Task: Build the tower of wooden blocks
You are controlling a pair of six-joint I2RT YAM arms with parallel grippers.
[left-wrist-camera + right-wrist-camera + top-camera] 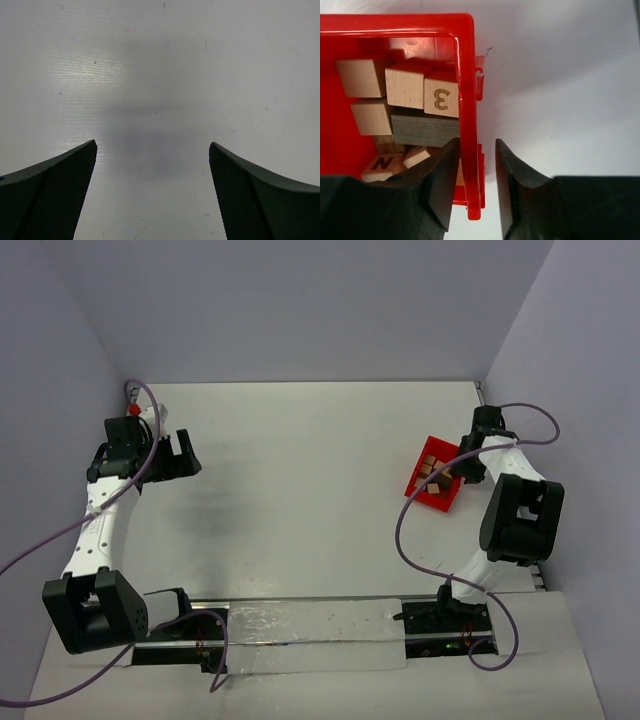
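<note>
Your right fingers (445,175) straddle the wall of the bin (465,75), one inside and one outside. They stand close together but are not clamped: a gap shows between the outer one and the wall. The blocks (407,85) lie heaped in the bin, just ahead and left of the inner finger, one marked 3. Your left fingers (75,170) are spread wide, grasping nothing, above the desk (160,75).

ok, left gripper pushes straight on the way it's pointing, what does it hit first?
The table, most likely: only its white surface shows ahead of the left gripper. Depth unclear.
</note>
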